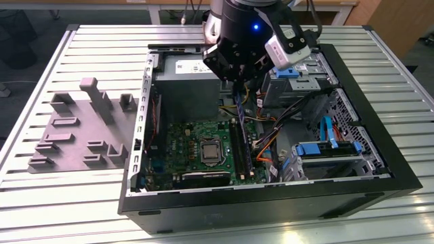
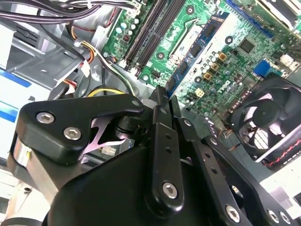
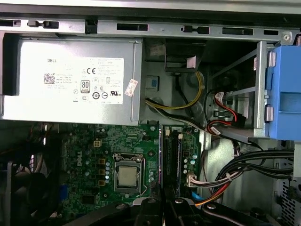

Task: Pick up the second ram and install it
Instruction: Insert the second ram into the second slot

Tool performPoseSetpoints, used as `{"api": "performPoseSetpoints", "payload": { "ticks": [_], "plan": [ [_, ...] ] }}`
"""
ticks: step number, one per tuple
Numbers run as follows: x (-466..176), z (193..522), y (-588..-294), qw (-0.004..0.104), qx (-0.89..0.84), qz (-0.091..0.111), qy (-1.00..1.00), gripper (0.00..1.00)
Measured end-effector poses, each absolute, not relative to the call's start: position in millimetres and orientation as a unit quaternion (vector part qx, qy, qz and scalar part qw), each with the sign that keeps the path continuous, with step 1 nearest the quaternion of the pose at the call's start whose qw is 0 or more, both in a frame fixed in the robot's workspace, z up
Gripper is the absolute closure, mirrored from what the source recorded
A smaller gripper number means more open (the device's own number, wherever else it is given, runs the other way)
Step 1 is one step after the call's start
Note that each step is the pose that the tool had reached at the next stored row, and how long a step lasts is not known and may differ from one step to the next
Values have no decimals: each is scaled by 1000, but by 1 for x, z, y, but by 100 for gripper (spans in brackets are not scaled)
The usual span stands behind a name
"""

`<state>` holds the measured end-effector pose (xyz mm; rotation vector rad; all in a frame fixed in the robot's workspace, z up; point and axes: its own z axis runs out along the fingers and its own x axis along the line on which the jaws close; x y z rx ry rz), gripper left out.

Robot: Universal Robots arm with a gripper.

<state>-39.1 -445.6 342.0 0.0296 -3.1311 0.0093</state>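
We see the gripper (image 1: 239,87) clamped on the second ram (image 1: 243,124), which hangs upright between its jaws above the motherboard (image 1: 196,137).

A white printed label (image 3: 87,80) with compliance marks sits on the power supply (image 3: 28,101).

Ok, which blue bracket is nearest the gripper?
The far blue bracket, right beside the gripper that holds the ram, on the exterior view's right. The other blue bracket sits well away, toward that view's lower right.
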Motion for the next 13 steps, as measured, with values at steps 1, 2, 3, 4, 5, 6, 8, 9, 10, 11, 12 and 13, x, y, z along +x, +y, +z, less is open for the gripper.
{"api": "performPoseSetpoints", "payload": {
  "ticks": [1,2,3,4,5,6,8,9,10,11,12,13],
  "plan": [
    [-39,341,-446,5,9,3,-1000,86],
    [-39,340,-446,5,10,3,-1000,86],
    [-39,339,-446,5,9,3,-1000,86],
    [-39,339,-446,5,9,3,-1000,86],
    [-39,339,-446,5,10,3,-1000,86],
    [-39,338,-446,5,9,3,-1000,86],
    [-39,338,-446,5,10,3,-1000,86],
    [-38,338,-446,5,9,3,-1000,86],
    [-38,338,-446,5,10,3,-1000,86],
    [-38,338,-446,5,10,3,-1000,86],
    [-38,337,-446,5,9,3,-1000,86],
    [-38,336,-446,5,9,3,-1000,86]
  ]
}}
